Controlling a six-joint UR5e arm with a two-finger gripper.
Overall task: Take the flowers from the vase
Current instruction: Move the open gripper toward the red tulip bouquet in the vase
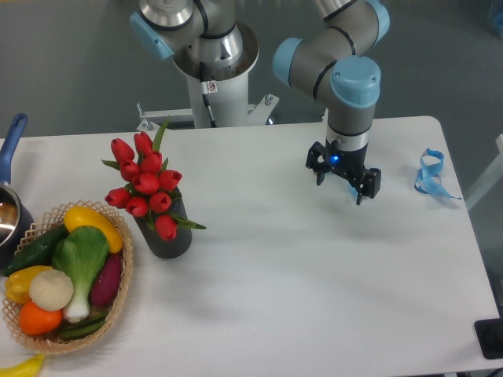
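Observation:
The flowers (146, 182), a tight bunch of red tulip buds with green leaves, stand in the black vase (167, 236) on the left part of the white table. The vase leans a little to the left, next to the basket. My gripper (343, 183) hangs above the table at the right of centre, far from the flowers. Its two black fingers are spread apart and hold nothing.
A wicker basket (119, 292) of mixed vegetables stands at the front left, close to the vase. A dark pot with a blue handle (12, 141) is at the left edge. A blue ribbon (431, 173) lies near the right edge. The robot base (214, 55) stands behind the table.

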